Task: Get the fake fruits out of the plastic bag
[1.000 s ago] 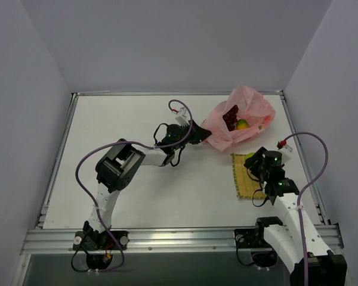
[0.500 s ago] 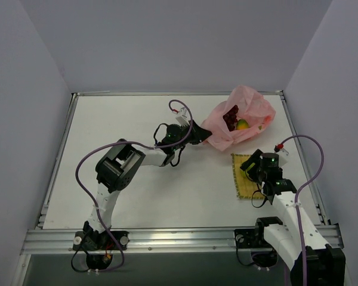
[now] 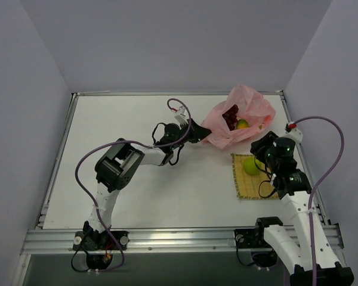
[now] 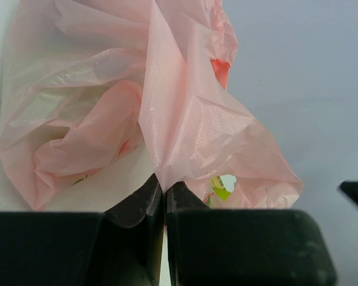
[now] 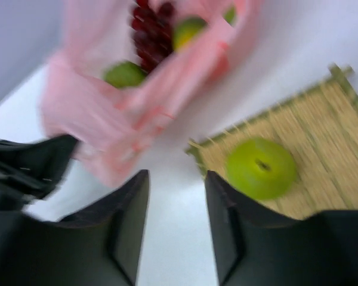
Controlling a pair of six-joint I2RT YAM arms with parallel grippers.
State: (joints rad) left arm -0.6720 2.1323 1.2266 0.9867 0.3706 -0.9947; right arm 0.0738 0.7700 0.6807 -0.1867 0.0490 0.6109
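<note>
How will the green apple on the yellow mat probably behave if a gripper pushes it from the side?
The green apple looks round and smooth, so it would probably roll rather than slide. The woven mat has a ribbed surface, which may slow it a little.

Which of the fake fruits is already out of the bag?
The smooth green apple, lying alone on the yellow woven mat; the grape bunch and the orange-green mango sit inside the pink bag.
</note>
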